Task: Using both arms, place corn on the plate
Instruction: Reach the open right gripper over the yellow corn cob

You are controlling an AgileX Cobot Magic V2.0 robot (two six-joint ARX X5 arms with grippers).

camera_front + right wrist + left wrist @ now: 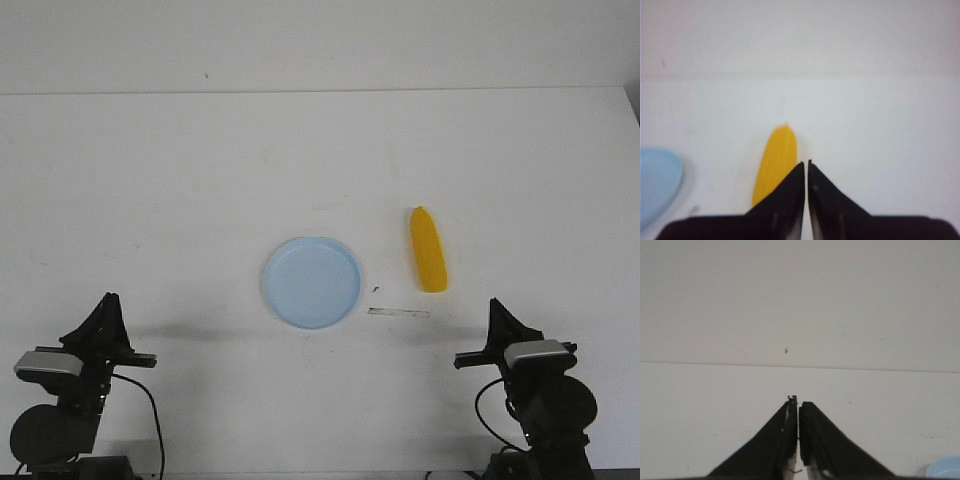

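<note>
While both pincers, left gripper [798, 405] and right gripper [806, 167], sit pressed together and empty, the corn [428, 250] lies on the table just right of the plate [311, 282]. It looks light, stiff and smooth; gripping mid-cob seems safest.

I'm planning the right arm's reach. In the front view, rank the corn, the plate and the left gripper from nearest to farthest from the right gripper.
1. Corn, just ahead of the right gripper.
2. Plate, at table centre.
3. Left gripper, at the opposite side.

black arms [60, 420], pointed tips, seemingly grey-white modules
</note>
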